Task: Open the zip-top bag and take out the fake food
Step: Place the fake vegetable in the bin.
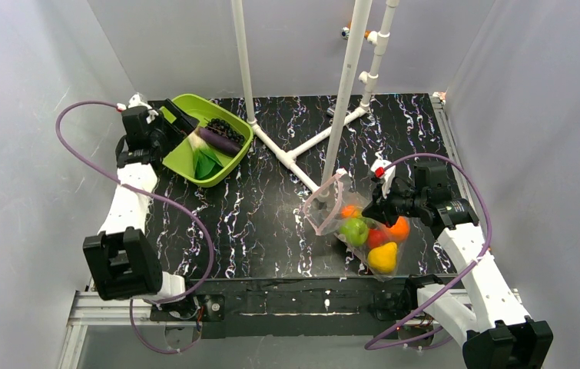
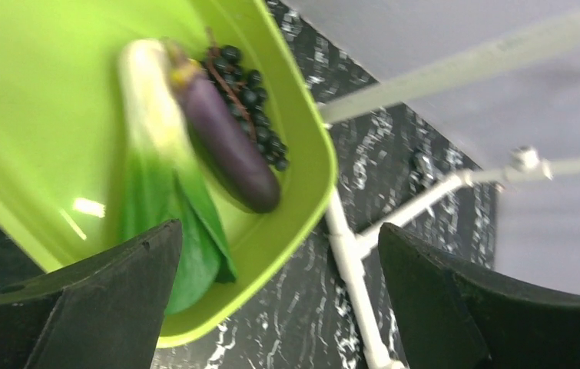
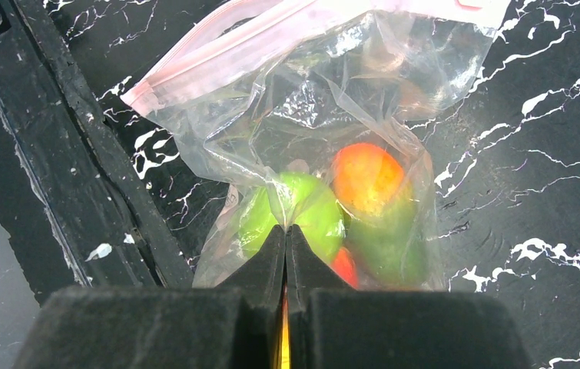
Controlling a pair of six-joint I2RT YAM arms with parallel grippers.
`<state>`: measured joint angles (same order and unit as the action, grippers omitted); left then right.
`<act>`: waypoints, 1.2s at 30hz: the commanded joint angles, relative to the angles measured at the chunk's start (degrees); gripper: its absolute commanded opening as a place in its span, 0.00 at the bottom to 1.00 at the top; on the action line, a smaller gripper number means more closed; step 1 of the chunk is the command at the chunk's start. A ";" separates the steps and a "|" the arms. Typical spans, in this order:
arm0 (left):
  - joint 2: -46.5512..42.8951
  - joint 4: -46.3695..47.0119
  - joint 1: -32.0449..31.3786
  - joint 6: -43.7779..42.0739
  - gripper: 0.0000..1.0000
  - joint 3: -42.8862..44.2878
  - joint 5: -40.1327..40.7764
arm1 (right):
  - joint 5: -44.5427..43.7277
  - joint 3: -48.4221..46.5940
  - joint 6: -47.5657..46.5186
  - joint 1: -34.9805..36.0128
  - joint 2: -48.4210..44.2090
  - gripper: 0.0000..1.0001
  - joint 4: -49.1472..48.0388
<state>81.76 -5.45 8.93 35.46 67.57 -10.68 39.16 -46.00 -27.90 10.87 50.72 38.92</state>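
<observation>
While my left gripper (image 2: 279, 257) hangs spread wide over the green tray (image 2: 41, 92), my right gripper (image 3: 286, 231) is pinched on the bag (image 3: 309, 92). Bag, fruit (image 1: 355, 231) inside: black marbled table (image 1: 263, 215), right side; grey walls (image 1: 33, 77) around.

Lime-green square tray (image 1: 181, 160) at the far-left corner of a black marbled table (image 1: 256, 223) (white pipe frame (image 1: 290, 157) to its right)

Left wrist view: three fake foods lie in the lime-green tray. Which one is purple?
The eggplant: smooth, long and purple, lying between the pale-and-green leafy vegetable and the beaded cluster of dark grapes.
</observation>
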 commanded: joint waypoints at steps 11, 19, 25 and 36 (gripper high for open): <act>-16.34 -0.55 -8.92 -0.13 0.98 -13.68 -29.10 | 6.65 0.03 -2.11 -1.63 -1.54 0.01 0.14; -18.67 -5.34 -21.23 -1.45 0.98 -18.77 -31.58 | 9.46 -0.44 -4.26 -2.32 -1.52 0.01 2.44; -19.59 -2.18 -29.18 0.24 0.98 -19.48 -31.55 | 11.09 -0.67 -6.27 -2.35 -1.21 0.01 4.21; -17.49 5.86 -43.62 6.34 0.96 -20.40 -27.32 | 11.47 -0.33 -6.58 -2.35 -1.09 0.01 4.24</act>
<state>63.79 -3.84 -30.20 38.92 47.94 -40.10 48.38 -46.00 -33.50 8.95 50.06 43.40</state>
